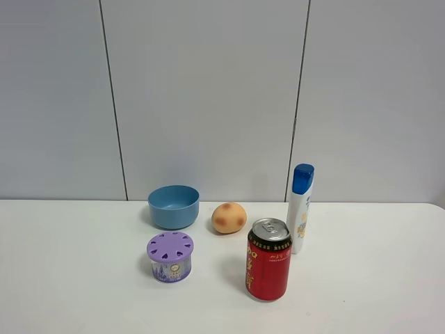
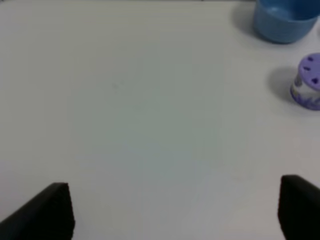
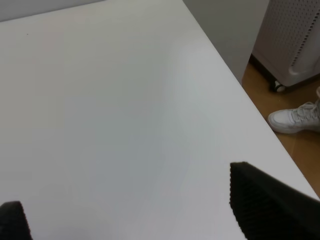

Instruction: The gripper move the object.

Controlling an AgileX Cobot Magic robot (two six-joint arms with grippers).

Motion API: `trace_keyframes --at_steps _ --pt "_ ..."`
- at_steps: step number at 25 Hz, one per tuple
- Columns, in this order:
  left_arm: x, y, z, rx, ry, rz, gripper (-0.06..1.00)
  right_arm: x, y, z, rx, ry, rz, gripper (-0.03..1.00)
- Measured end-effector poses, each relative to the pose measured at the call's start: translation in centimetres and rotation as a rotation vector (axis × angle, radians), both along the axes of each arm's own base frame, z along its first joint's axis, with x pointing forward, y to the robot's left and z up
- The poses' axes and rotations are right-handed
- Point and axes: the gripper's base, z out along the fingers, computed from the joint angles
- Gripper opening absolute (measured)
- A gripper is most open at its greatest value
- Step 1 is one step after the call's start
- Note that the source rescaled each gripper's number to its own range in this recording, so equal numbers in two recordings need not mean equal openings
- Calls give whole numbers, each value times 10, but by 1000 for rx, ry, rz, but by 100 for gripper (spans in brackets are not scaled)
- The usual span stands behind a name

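The small purple-lidded tub (image 1: 170,257) stands upright on the white table (image 1: 76,278), in front of the blue bowl. It also shows in the left wrist view (image 2: 309,82), far from the fingers. My left gripper (image 2: 172,212) is open and empty over bare table; its two black fingertips (image 2: 47,212) stand wide apart. My right gripper (image 3: 135,210) is open and empty over bare table near the table's edge. Neither gripper shows in the exterior high view.
A blue bowl (image 1: 174,206) stands behind the tub and also shows in the left wrist view (image 2: 282,20). An orange spotted ball (image 1: 229,218), a red can (image 1: 268,259) and a white bottle with a blue cap (image 1: 301,207) stand to the right. The right wrist view shows the table edge (image 3: 240,85), wooden floor and a white shoe (image 3: 295,119).
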Motion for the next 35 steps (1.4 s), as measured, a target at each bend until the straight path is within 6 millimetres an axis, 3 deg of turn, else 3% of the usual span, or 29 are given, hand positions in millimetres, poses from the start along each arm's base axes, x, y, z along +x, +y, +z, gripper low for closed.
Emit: trace_keyframes --at_steps 4,7,12,16,19,24,26,29,30,32,35 --pt "33 2 41 -5 83 0 34 0 0 0 0 0 0 100" --pt "72 4 74 -17 170 -6 34 0 0 0 0 0 0 100" --pt "145 5 91 -39 330 -48 34 0 0 0 0 0 0 100" --pt "204 2 80 -52 445 -128 34 0 0 0 0 0 0 100" --pt "241 -14 62 -26 519 -261 34 0 0 0 0 0 0 100" --pt "286 -45 29 9 587 -391 35 0 0 0 0 0 0 100" --pt "300 -58 15 18 617 -430 48 0 0 0 0 0 0 100" --pt "312 -78 -2 41 655 -497 85 0 0 0 0 0 0 100" --pt "315 -86 -8 48 673 -520 91 0 0 0 0 0 0 100" --pt "321 -99 -16 59 684 -553 98 0 0 0 0 0 0 100" --pt "329 -120 -32 65 712 -587 100 0 0 0 0 0 0 100"
